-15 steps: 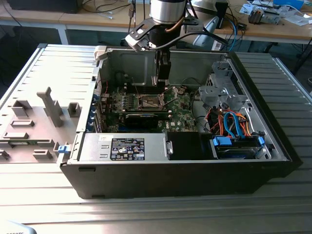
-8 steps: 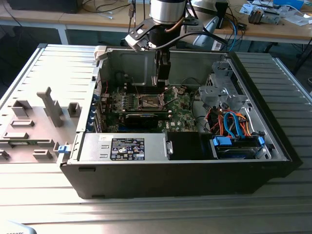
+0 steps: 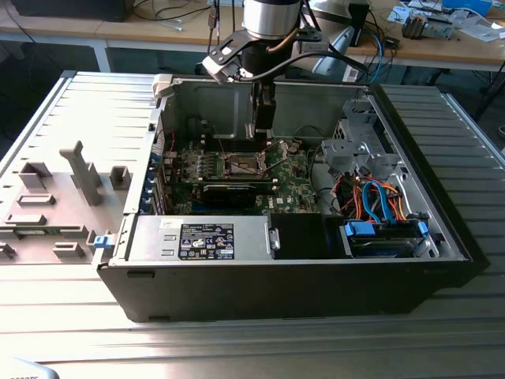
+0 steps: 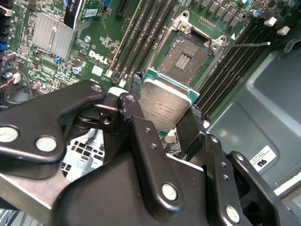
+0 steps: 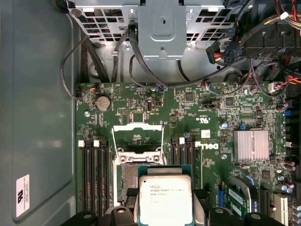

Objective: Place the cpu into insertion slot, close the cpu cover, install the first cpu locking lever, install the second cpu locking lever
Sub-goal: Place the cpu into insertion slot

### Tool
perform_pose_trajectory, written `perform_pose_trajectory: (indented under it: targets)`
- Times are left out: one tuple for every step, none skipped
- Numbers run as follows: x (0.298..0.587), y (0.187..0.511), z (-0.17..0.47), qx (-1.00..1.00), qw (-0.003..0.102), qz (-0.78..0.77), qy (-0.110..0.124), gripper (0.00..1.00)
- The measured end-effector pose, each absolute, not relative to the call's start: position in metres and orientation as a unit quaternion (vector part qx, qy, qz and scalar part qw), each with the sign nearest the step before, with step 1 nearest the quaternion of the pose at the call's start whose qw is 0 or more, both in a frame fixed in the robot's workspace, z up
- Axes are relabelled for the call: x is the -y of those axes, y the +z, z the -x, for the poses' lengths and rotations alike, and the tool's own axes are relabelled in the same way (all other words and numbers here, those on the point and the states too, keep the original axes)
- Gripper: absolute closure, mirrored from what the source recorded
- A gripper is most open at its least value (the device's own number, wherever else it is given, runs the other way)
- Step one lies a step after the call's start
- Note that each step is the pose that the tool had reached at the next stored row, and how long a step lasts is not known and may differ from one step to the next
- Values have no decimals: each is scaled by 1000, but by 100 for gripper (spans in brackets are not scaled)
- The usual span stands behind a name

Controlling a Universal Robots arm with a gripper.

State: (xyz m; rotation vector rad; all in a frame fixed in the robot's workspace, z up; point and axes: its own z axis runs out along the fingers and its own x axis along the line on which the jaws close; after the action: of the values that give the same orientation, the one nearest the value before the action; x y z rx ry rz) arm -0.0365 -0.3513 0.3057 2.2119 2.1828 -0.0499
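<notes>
cpu (image 5: 165, 200) is pinched by two opposite edges in the end effector (image 4: 164, 109), which is closed onto it and hangs just above the insertion slot (image 4: 186, 59), not seated. Slot is bare, with the cpu cover (image 5: 138, 126) tipped up along one slot edge. I judge the chip light, stiff, slick-topped and fragile underneath: edge grip only.

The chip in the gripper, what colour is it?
The chip is silver-grey on top with a green rim, clearest in the first wrist view.
</notes>
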Motion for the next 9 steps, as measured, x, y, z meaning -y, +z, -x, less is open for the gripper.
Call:
perform_pose_trajectory:
  targets:
    - [351,306,36,-702,17,-712,-16,46]
    - [351,306,36,-701,17,-712,-16,46]
    - [351,306,36,-701,17,-713,-16,46]
    - [351,305,36,-700,17,-713,-16,46]
    - [351,305,36,-700,17,-714,-16,46]
    - [351,305,36,-700,17,-714,-16,46]
    - [351,305,36,-699,17,-715,-16,46]
    - [351,305,36,-699,17,-715,-16,46]
    - [351,305,36,-699,17,-715,-16,46]
